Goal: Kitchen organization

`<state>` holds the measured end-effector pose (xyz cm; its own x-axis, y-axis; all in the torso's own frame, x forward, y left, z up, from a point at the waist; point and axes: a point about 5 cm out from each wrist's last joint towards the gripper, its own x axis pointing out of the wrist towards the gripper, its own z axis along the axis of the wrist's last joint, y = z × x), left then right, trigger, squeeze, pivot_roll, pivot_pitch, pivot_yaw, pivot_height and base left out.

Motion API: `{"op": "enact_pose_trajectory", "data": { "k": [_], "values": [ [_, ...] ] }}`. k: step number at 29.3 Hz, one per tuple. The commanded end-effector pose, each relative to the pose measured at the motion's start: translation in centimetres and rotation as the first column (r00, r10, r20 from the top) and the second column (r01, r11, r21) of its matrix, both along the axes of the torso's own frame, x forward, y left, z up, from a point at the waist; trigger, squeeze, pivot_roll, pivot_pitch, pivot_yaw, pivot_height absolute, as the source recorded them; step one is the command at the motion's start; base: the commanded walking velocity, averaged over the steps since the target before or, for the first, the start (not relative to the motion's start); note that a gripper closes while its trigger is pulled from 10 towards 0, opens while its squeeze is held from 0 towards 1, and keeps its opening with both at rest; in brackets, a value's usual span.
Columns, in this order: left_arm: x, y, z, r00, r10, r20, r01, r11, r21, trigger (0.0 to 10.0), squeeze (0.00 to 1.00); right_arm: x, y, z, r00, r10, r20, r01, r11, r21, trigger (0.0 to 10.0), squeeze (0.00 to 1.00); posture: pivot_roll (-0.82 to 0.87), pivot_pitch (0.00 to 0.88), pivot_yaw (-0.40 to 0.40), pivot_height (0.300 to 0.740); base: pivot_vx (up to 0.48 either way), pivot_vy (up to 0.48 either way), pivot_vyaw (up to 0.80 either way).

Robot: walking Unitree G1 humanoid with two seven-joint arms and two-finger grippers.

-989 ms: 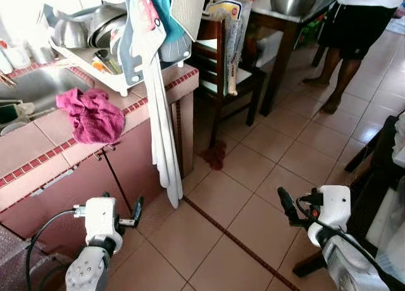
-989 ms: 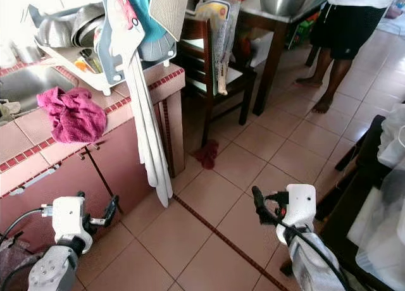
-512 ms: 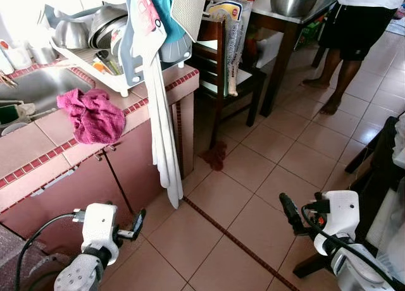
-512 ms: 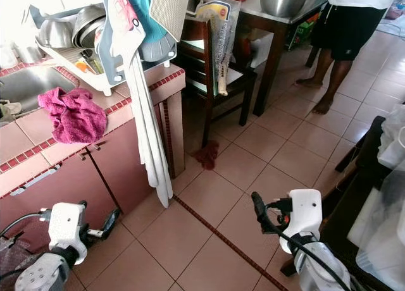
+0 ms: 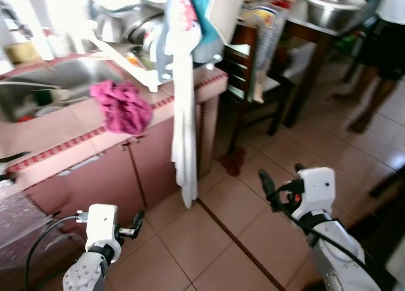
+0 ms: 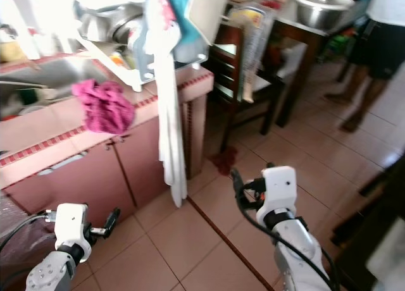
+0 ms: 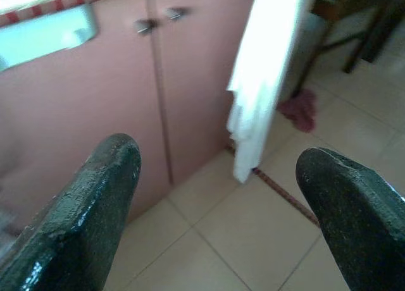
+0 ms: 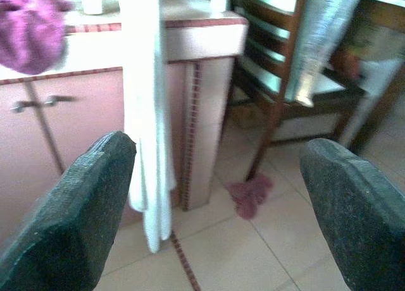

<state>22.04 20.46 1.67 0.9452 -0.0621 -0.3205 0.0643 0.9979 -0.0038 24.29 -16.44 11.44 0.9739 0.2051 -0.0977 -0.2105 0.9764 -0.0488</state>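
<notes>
Right pincer [image 5: 267, 188] agape; rack [image 5: 136, 66] holds pots [image 5: 142, 30].

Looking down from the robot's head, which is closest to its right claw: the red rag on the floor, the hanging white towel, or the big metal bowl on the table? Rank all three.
From the right gripper:
1. Red rag, on the floor by the chair leg, just ahead of the gripper.
2. White towel, hanging down the counter's end, to its left.
3. Metal bowl, on the dark table far beyond.

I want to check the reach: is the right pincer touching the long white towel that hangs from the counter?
Apart. In the right wrist view, the right pincer is open, and the white towel hangs well beyond its fingers, with floor tiles between.
</notes>
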Motion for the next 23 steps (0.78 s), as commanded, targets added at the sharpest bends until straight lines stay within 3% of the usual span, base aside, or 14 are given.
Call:
{"op": "enact_pose_trajectory", "data": {
  "k": [1,3,4,6,9,12,14,16,20,23],
  "values": [
    [0.9,0.0,0.5,0.998,0.039,0.045,-0.039,0.999,-0.013,10.0,0.0,0.4,-0.3,0.7,1.0,0.004,0.031,-0.003,1.0,-0.03,10.0,0.0,0.01,0.0,-0.024,0.74,0.0,0.0,0.8],
    [1.9,-1.3,2.4,0.992,-0.002,0.127,0.003,1.0,-0.011,10.0,0.0,0.6,-0.5,0.8,0.999,-0.005,0.035,0.006,1.0,-0.029,10.0,0.0,0.01,0.0,-0.023,0.74,0.0,0.0,0.8],
    [1.9,-1.3,2.4,0.992,-0.002,0.127,0.003,1.0,-0.011,10.0,0.0,0.6,-0.5,0.8,0.999,-0.005,0.035,0.006,1.0,-0.029,10.0,0.0,0.01,0.0,-0.023,0.74,0.0,0.0,0.8],
    [3.4,-2.9,4.2,0.982,-0.026,0.188,0.028,1.0,-0.006,10.0,0.0,1.1,-0.6,1.0,0.998,-0.025,0.053,0.026,0.999,-0.025,10.0,0.0,0.0,0.0,-0.021,0.74,0.0,0.0,0.8],
    [4.7,-3.9,5.4,0.982,-0.025,0.187,0.034,0.999,-0.042,10.0,0.0,1.7,-0.5,1.3,0.997,-0.042,0.07,0.042,0.999,-0.007,10.0,0.0,0.01,0.0,-0.017,0.74,0.0,0.0,0.8],
    [5.2,-4.4,6.1,0.982,-0.047,0.185,0.052,0.998,-0.024,10.0,0.0,2.2,-0.4,1.7,0.995,-0.047,0.083,0.047,0.999,0.005,10.0,0.0,0.01,0.0,-0.01,0.74,0.0,0.0,0.8],
    [5.1,-4.7,6.9,0.972,-0.105,0.209,0.092,0.993,0.071,10.0,0.0,2.5,-0.3,2.0,0.994,-0.05,0.098,0.049,0.999,0.008,10.0,0.0,0.01,0.0,-0.009,0.74,0.0,0.0,0.8],
    [5.0,-4.7,7.1,0.97,-0.105,0.217,0.089,0.993,0.082,10.0,0.0,2.6,-0.4,2.1,0.994,-0.052,0.099,0.052,0.999,0.007,10.0,0.0,0.01,0.0,-0.009,0.74,0.0,0.0,0.8],
    [4.8,-4.6,6.7,0.982,-0.064,0.178,0.061,0.998,0.023,10.0,0.0,2.6,-0.5,2.2,0.993,-0.057,0.106,0.056,0.998,0.008,10.0,0.0,0.01,0.0,-0.01,0.74,0.0,0.0,0.8],
    [4.8,-4.3,7.0,0.979,-0.032,0.202,0.031,0.999,0.009,10.0,0.0,2.7,-0.5,2.2,0.993,-0.056,0.108,0.056,0.998,0.009,10.0,0.0,0.01,0.0,-0.012,0.74,0.0,0.0,0.8]
  ]
}}
